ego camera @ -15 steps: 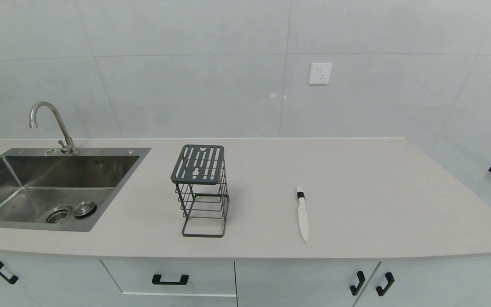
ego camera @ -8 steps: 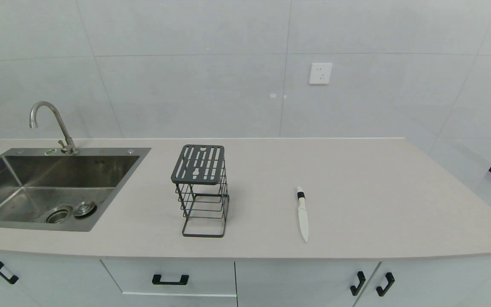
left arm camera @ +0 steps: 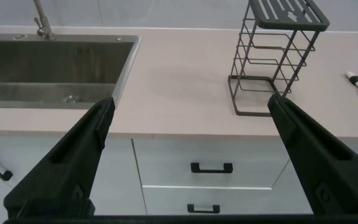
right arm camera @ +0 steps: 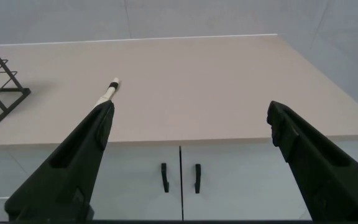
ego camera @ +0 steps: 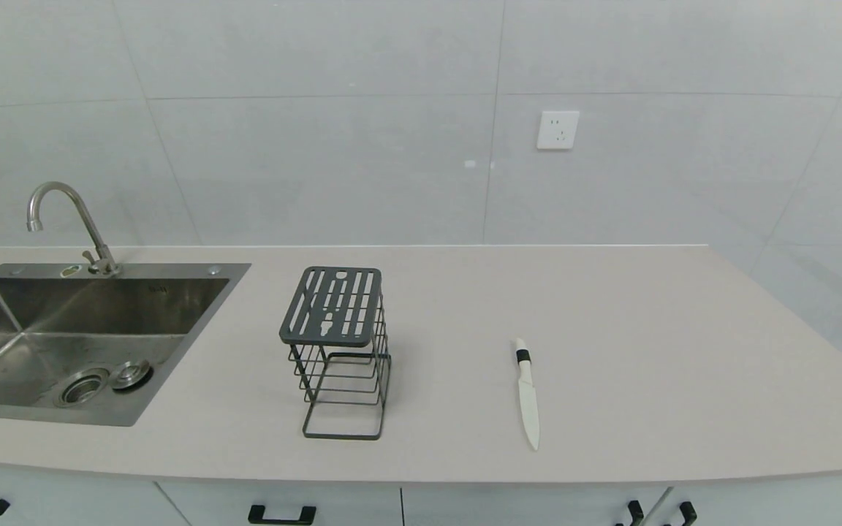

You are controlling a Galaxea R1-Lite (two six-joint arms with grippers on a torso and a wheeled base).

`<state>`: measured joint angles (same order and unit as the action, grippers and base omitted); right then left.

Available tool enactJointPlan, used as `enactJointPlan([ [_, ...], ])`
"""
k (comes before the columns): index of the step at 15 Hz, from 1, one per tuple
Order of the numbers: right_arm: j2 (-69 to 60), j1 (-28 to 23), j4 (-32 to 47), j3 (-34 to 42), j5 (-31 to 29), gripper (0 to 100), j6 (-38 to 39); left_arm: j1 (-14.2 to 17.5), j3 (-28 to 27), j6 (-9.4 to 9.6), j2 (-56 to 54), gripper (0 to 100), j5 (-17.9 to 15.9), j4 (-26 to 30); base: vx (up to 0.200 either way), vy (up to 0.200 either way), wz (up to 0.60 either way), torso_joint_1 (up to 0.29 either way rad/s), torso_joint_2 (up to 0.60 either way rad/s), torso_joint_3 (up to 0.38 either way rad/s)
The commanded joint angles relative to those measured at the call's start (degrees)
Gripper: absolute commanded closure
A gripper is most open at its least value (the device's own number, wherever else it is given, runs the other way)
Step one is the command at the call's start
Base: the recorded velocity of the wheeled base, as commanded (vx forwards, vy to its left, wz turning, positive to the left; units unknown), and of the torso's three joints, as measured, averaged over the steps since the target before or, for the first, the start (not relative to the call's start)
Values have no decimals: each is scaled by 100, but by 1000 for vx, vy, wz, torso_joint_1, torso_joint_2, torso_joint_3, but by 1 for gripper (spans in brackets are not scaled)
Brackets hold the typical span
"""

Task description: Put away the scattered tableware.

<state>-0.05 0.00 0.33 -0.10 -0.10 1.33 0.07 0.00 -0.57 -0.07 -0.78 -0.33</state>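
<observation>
The pale countertop (ego camera: pixel 647 329) holds a steel sink (ego camera: pixel 99 299) at far left. Right of the sink, near the middle, a dark wire rack (ego camera: pixel 330 340) stands upright with a slotted top plate. Both arms are held above counter height in front of the counter's near edge. The left gripper (left arm camera: pixel 191 102) faces the rack and the right gripper (right arm camera: pixel 191 107) the bare right end, each with fingers spread wide and grasping nothing. The white knife (ego camera: pixel 527 394) lies flat, well apart to the rack's right, pointed tip toward the near edge.
</observation>
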Motion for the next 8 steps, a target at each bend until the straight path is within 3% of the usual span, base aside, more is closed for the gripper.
enactJointPlan([
  [1,5,0,2,1,1,0,-1,1,0,-4,7,0,-1,-2,0,0,0,300,-56,246],
  [8,5,0,2,1,1,0,-1,1,0,5,7,0,-1,-2,0,0,0,330,-102,218],
])
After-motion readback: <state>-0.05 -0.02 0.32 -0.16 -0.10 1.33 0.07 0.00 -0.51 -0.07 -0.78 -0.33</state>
